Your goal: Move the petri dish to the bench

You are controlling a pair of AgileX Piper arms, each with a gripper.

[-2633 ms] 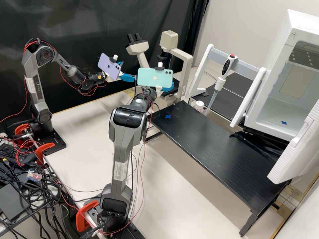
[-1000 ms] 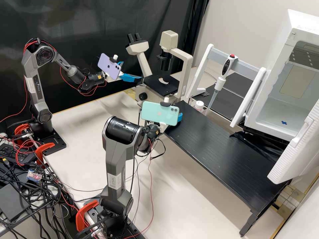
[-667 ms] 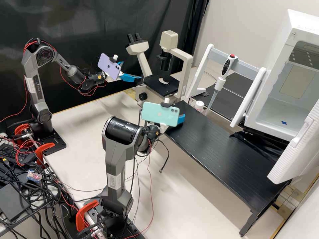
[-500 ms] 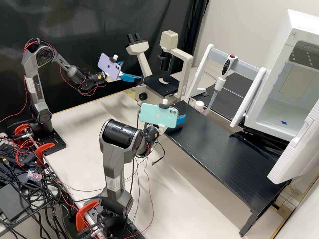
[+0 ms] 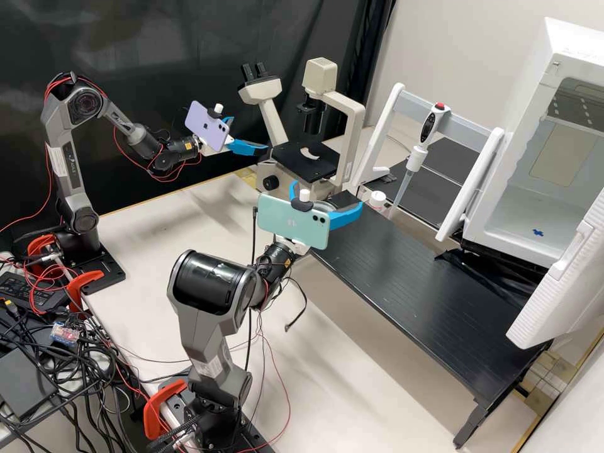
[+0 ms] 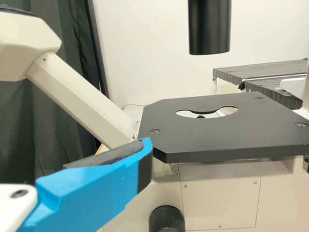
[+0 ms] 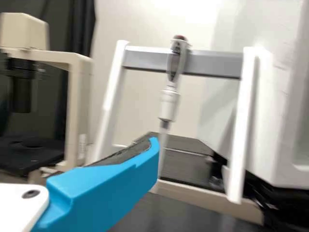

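In the high view my right gripper (image 5: 327,195), below the teal phone, stands open at the near-left end of the raised black bench (image 5: 409,283). A clear, round rim (image 5: 323,206), apparently the petri dish, shows between its fingers, mostly hidden by the phone. Whether it rests on the bench, I cannot tell. My left gripper (image 5: 250,133), carrying the purple phone, is open in front of the microscope. One blue finger of the left gripper (image 6: 146,147) shows beside the black stage in the left wrist view; one of the right gripper (image 7: 154,145) shows in the right wrist view.
The microscope (image 5: 355,119) with its black stage (image 5: 307,165) stands behind the bench's left end. A white rack (image 5: 381,132) holds an upright pipette (image 5: 430,129). At right, the white incubator's door (image 5: 560,289) hangs open over the bench. A small white-capped container (image 5: 377,200) stands near the rack.
My right gripper has come away from the microscope to the bench's end. In the last half second its fingers have spread while the arm drew back a little. The left arm has kept still.
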